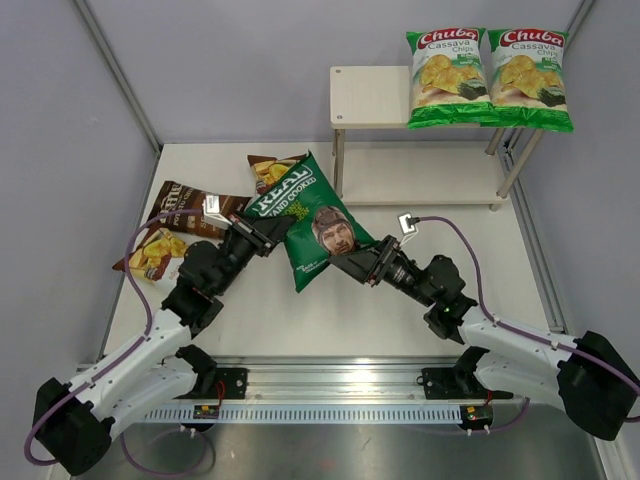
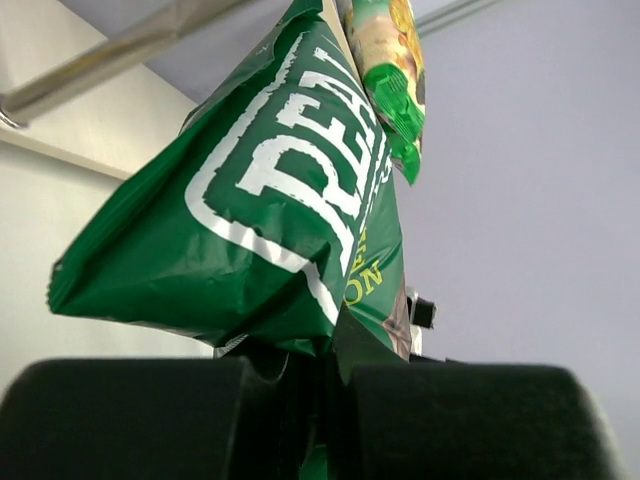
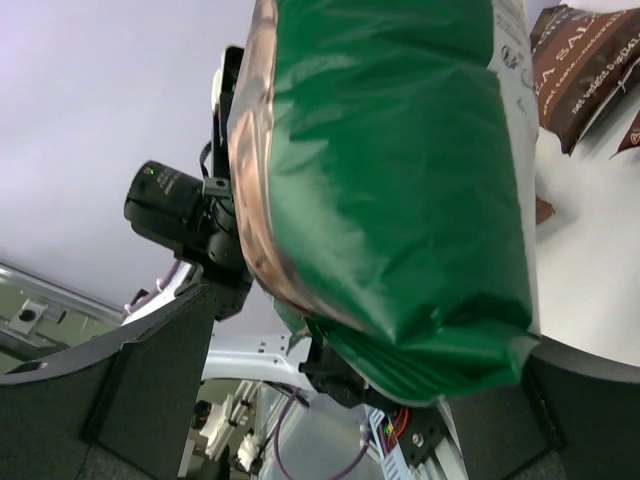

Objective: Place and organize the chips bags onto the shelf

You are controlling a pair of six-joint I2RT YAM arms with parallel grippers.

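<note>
Handover of the REAL bag [image 1: 315,220] in progress. It hung tilted in mid-air over the surface [image 1: 330,310], in front of the shelf [image 1: 370,95], held between the two arms.

Left hand [image 1: 272,232]: pinched shut on the bag's upper-left edge. The left wrist view showed foil creased into the closed jaws.

Right hand [image 1: 345,262]: wide, with fingers [image 3: 150,380] either side of the bag's lower end and the bag body filling the gap. Could not tell whether the pads touched the foil.

Two green-white Chuba bags [image 1: 447,78] stood side by side on the right of the top board, with room to their left. The Sea Salt bag [image 1: 190,205] and brown Chuba bags [image 1: 150,255] lay on the surface at far left.

Judgement on doing this step well:
- Right hand should close low on the bag, across the seam or a firm fold rather than the air-filled belly, which would likely slip or crush chips
- Left hand should let go only once that grip is firm
- Then carry the bag upright to the free spot beside the Chuba pair, face outward
</note>
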